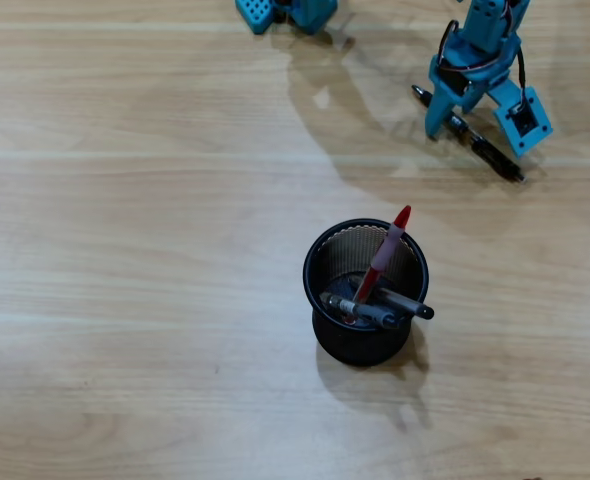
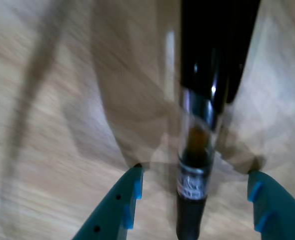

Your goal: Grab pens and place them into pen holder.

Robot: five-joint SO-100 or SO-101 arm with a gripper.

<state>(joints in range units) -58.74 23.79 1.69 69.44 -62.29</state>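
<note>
- Your tool [image 1: 453,118] stands at the upper right of the overhead view, its teal fingers [image 2: 118,207] part open to either side of the clear pen with black cap [image 1: 470,134]; contact cannot be told.
- That pen lies flat on the desk [image 1: 125,250], well apart from the pen holder [image 1: 365,340].
- The holder stands upright at centre; the red pen [image 1: 387,250] leans over its rim, with other pens [image 1: 390,308] inside.
</note>
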